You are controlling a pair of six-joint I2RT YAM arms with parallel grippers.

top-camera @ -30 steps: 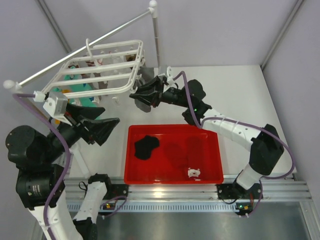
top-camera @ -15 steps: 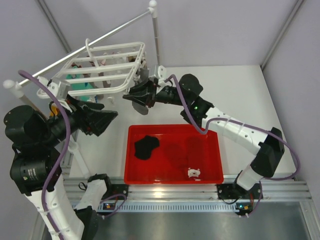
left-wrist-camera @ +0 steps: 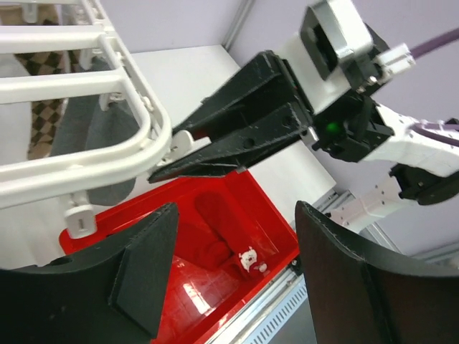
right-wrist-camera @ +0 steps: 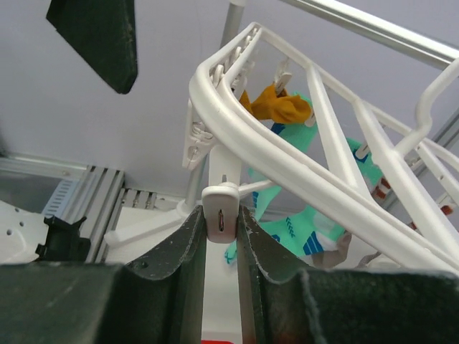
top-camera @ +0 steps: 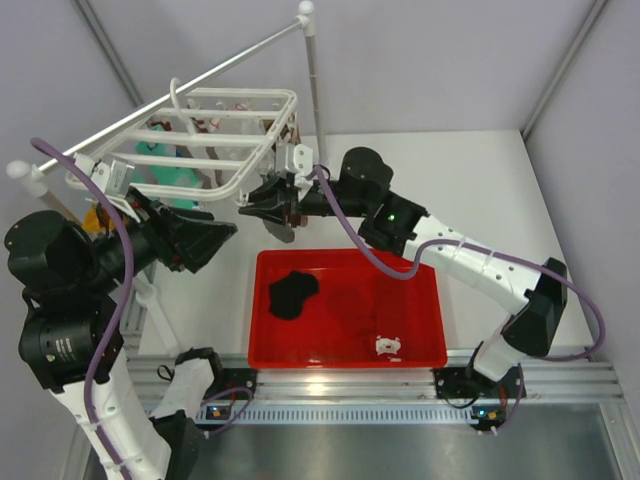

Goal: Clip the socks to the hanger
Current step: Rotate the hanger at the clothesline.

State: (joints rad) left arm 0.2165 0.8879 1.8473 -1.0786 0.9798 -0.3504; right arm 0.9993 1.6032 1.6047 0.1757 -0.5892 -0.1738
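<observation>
A robotics lab test cell: plain grey panel walls (top-camera: 430, 60), white tabletop (top-camera: 480, 190), slotted aluminium mounting rail (top-camera: 330, 385) along its edge.

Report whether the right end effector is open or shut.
Shut. In the right wrist view the right end effector pinches a white clip from both sides; the clip dangles from the hanger.

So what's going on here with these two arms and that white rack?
The robot is meant to clip socks onto the white hanger. The right arm's fingers are pinching a small clip on its rim, while the left arm's fingers hover open and empty beside the frame. No sock is in hand: the black sock and two dark red socks lie in the red tray below.
</observation>
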